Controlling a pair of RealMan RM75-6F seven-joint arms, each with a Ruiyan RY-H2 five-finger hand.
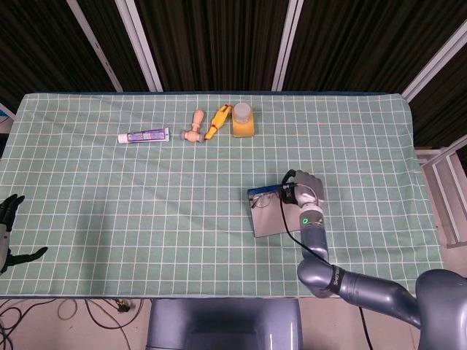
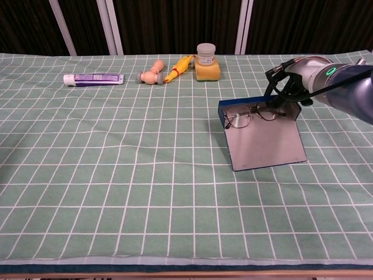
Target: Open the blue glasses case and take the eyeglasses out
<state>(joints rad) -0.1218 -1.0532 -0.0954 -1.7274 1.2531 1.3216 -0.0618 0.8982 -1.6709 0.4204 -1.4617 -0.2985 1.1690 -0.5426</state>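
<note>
The blue glasses case (image 2: 265,143) lies open on the green checked cloth, right of centre, its grey lid flat toward the front edge. The eyeglasses (image 2: 250,116) rest in the blue tray at the case's far side, also seen in the head view as eyeglasses (image 1: 264,200) in the case (image 1: 271,217). My right hand (image 2: 287,83) grips the tray's far right corner, beside the right end of the eyeglasses; in the head view the right hand (image 1: 305,188) covers that corner. My left hand (image 1: 9,226) hangs off the table's left front edge, fingers apart, holding nothing.
Along the back of the table lie a toothpaste tube (image 1: 144,135), a wooden toy (image 1: 195,127), a yellow toy (image 1: 217,122) and a small white jar with a white lid (image 1: 243,120) on a yellow sponge. The cloth (image 1: 146,204) covers the whole table.
</note>
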